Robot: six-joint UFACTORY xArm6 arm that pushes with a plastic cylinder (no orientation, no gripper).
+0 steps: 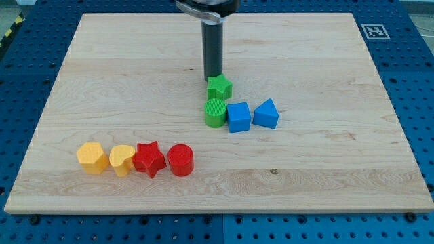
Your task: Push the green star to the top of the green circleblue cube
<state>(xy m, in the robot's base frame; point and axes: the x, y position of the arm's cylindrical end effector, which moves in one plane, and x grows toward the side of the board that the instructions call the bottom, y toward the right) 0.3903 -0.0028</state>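
Tip [214,75] against green star's [219,87] top edge, star just above green circle [215,112], beside blue cube [238,116].

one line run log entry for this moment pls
tip at top edge of green star | star just above green circle | blue cube right of circle

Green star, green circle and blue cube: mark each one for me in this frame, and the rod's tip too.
green star [219,87], camera view, its top face.
green circle [215,112], camera view, its ribbed top and side.
blue cube [238,116], camera view, its front face.
my tip [214,75], camera view, the rod's lower end, just above the green star.
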